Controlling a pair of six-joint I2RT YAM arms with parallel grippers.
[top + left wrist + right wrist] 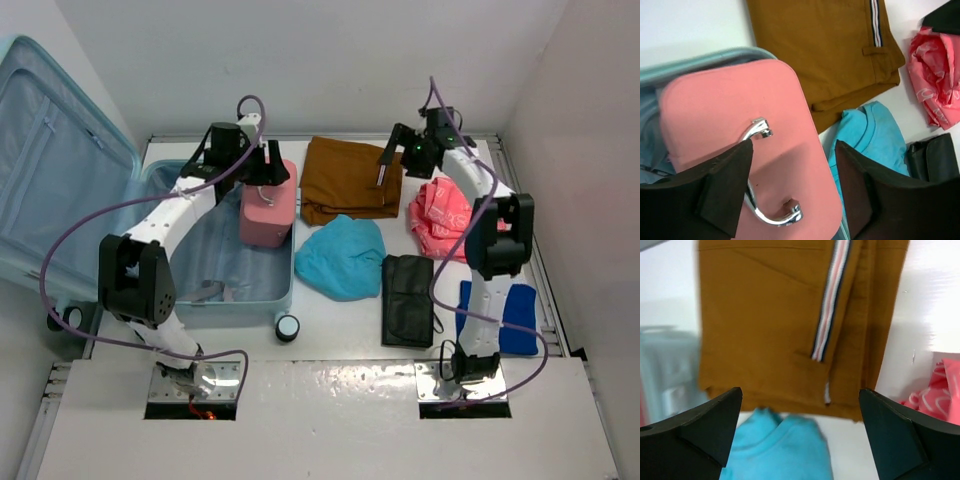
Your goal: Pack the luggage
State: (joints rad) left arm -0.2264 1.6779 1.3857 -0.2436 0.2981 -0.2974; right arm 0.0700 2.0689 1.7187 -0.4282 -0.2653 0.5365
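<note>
Pink plastic is the worry on the left: the small hard case (730, 115) stands on edge at the far right corner of the luggage (232, 308), which lies open at the left of the worktop (330, 340) with its lid propped against the wall. Whether the case sits fully inside the shell or rests on the right rim I cannot tell. If it is perched there, it could tip out toward the teal shirt (340, 258) just beside it. The left tool (792, 170) is released, with its fingers spread either side of the chrome handle (760, 131), so a careless lift might hook that handle and drag the case over. Standing so tall, the case may also stop the lid from shutting. The right tool (800, 435) hangs wide open above the folded brown trousers (770, 325), holding nothing. A shallow pinch there would likely catch only the top layer and let the fold spill open. Carrying it leftward risks a knock against the left arm.
</note>
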